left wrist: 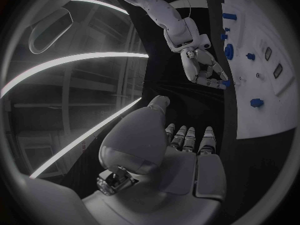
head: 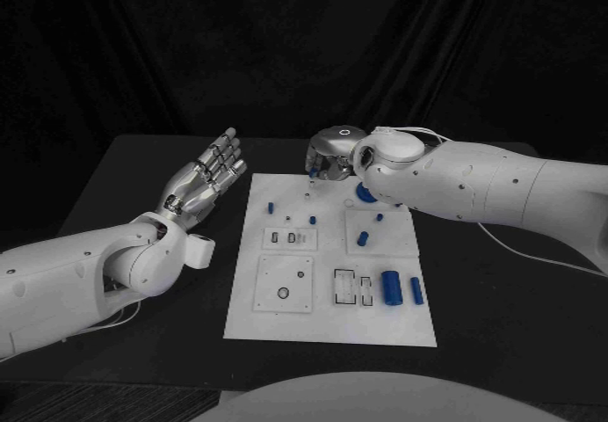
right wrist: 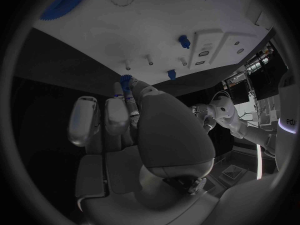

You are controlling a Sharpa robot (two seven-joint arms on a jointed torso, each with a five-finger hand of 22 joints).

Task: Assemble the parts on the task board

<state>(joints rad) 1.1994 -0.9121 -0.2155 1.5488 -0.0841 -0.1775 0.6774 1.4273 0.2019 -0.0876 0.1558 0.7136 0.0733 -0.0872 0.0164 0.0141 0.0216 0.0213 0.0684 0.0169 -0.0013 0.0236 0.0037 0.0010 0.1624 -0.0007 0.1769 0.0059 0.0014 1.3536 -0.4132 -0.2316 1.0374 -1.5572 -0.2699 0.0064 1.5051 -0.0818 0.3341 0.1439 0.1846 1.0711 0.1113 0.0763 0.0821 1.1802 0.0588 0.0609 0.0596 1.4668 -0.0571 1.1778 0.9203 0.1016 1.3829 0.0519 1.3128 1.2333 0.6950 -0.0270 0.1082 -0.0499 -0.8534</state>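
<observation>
Now at the far edge of the white board [head: 332, 327]: right hand [head: 332, 156] poised there, fingers curled in and pinching a small blue toothed part [right wrist: 126, 80] at the fingertips [right wrist: 122, 91]. Seen from the right wrist, that part sits just off the board's far rim, close beside a short row of small upright pegs [right wrist: 150, 60] standing near that rim. Judging by this, the step in hand looks like seating the small toothed part on one of those pegs; which peg cannot be told. Key relation: pegs lie just inboard of the pinched part, toward the robot's body from the fingertips, so the coming move calls for a short draw inward and down, with the part's bore kept in line with an upright peg. Too small to tell whether the bore is square to it.

Left hand [head: 206, 180] held flat and released, fingers straight and apart, grasping nothing, hanging over bare table beside the board's left edge, well apart from the pegs. Right hand clearly nearer.

Elsewhere on the board: a larger blue gear [head: 364, 192] partly hidden under the right arm, and two blue cylinders [head: 392, 286] lying near the right edge, long axes running away from the robot.
</observation>
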